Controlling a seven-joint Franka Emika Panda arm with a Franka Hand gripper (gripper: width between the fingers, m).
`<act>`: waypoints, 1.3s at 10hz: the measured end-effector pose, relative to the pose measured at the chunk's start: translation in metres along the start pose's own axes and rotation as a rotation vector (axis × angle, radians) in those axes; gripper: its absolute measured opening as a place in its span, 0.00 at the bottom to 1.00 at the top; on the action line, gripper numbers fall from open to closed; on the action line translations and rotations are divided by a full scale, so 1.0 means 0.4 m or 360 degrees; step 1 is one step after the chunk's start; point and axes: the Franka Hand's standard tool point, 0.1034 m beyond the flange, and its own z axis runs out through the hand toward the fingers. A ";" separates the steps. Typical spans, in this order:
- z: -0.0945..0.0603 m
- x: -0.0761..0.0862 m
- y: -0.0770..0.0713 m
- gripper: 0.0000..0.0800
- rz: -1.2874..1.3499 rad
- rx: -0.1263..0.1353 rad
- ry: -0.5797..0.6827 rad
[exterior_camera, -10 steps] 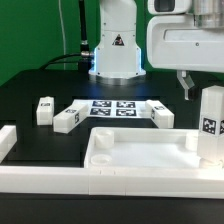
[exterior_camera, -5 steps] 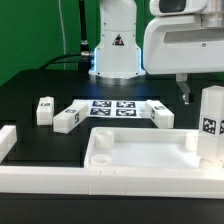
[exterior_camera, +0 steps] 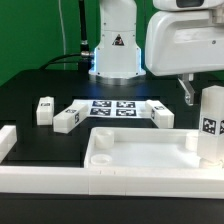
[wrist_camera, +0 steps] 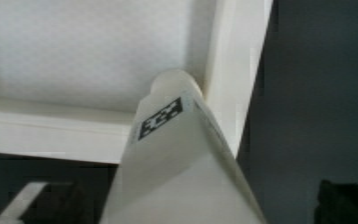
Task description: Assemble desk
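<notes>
Leg stands upright at tabletop corner, long axis vertical.

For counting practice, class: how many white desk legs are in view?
4. Far-left leg and second leg sit on the exterior view's left of the marker board, third leg on its right, upright leg by the tabletop, far right. None seems hidden.

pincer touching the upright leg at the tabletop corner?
Apart. The wrist view shows the pincer open, with the upright leg standing between its fingers and a dark gap on each side.
</notes>
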 end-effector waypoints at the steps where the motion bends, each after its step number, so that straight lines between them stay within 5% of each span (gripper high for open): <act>1: 0.000 0.002 -0.001 0.81 -0.0090 -0.0002 0.0006; 3: 0.000 0.005 -0.005 0.81 -0.0267 -0.0009 0.0024; 5: 0.000 0.005 -0.001 0.48 -0.0305 -0.0005 0.0024; 6: 0.000 0.005 0.000 0.48 -0.0305 -0.0006 0.0024; 7: 0.000 0.004 0.000 0.36 -0.0305 -0.0006 0.0024; 11: 0.000 0.004 0.001 0.36 -0.0271 -0.0004 0.0024; 13: 0.001 0.002 0.007 0.36 0.0067 0.0023 0.0027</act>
